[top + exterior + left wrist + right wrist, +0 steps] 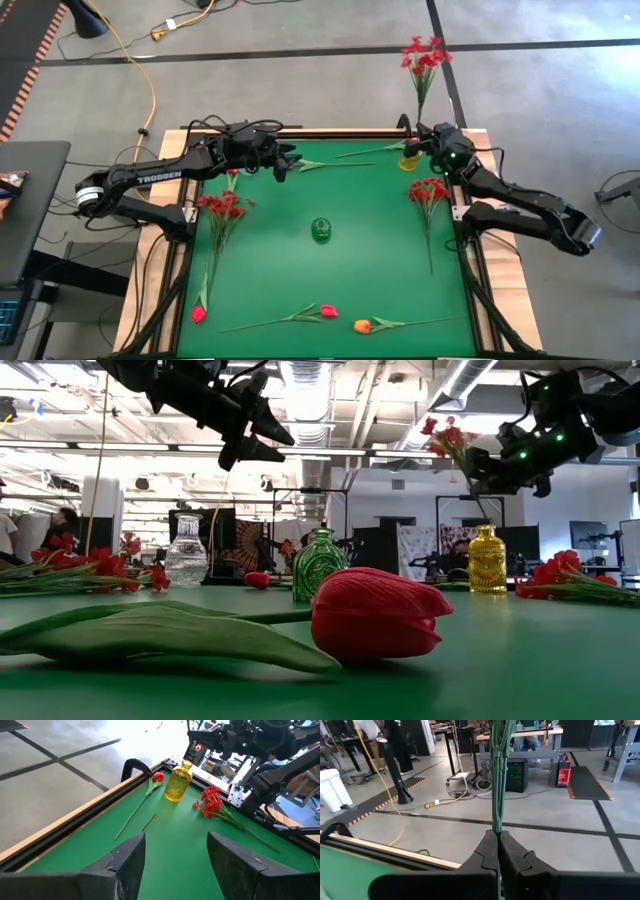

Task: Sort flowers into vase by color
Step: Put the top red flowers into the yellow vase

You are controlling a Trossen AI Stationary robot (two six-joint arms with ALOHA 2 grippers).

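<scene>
My right gripper point(416, 138) hangs over the table's far right corner, above the yellow vase point(409, 161), shut on a spray of small red blossoms point(425, 52). My left gripper point(284, 162) hovers open near the far edge, left of centre, touching nothing. Two more red sprays lie flat, one at the left point(222, 206) and one at the right point(430, 190). A red tulip point(158, 776) lies beside the yellow vase. At the near edge lie a red tulip point(198, 314), a red-pink tulip point(328, 312) and an orange tulip point(362, 326). My right gripper pinches the spray's bundled green stems point(496, 822) between its two shut fingers point(487, 851). The stems run on past the fingertips. The spray is lifted clear, and its blossoms point(445, 435) stand up and out beyond the table's far edge. The gripper hides the stems' lower end.
A green vase point(321, 230) stands at the table's middle. A clear vase point(187, 550) shows in the low view toward the far left. A raised wooden rim point(75, 815) frames the green table. A yellow cable point(150, 90) trails on the floor beyond.
</scene>
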